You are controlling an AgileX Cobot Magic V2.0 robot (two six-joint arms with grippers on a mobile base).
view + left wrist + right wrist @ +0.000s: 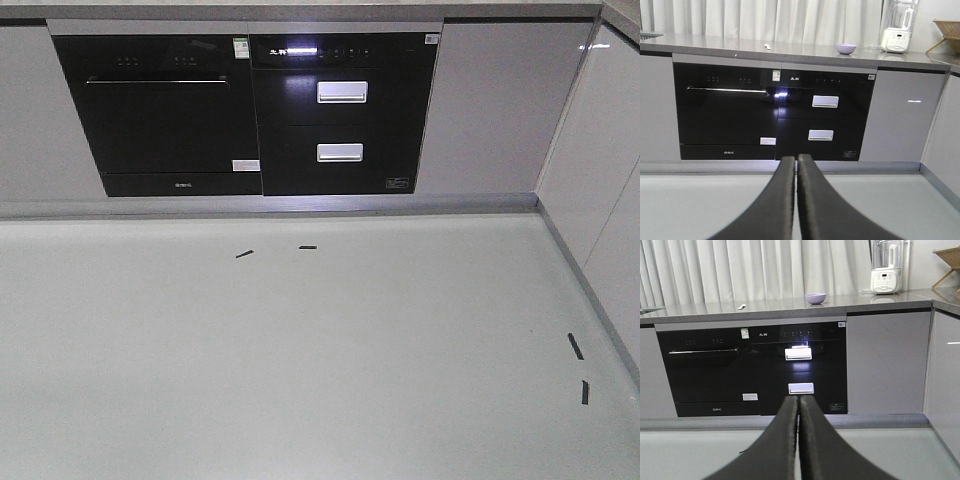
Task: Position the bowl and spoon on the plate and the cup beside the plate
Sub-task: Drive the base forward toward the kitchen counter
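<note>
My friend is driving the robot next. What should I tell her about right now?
Left gripper: shut, holding nothing.
Right gripper: shut, holding nothing.
The bowl sits on the counter, left of the blender.
A small pale thing lies on the counter further left. It may be the spoon, but it is too small to tell.
The plate and cup are not in view.
Done: nothing yet.
Left: find the plate and cup, set the bowl and spoon on the plate, and put the cup beside it.

Faint white lettering (729, 150) on black glass built-in oven (725, 115), green-and-white sticker (776, 75), white corner label (768, 141), none legible.
</note>
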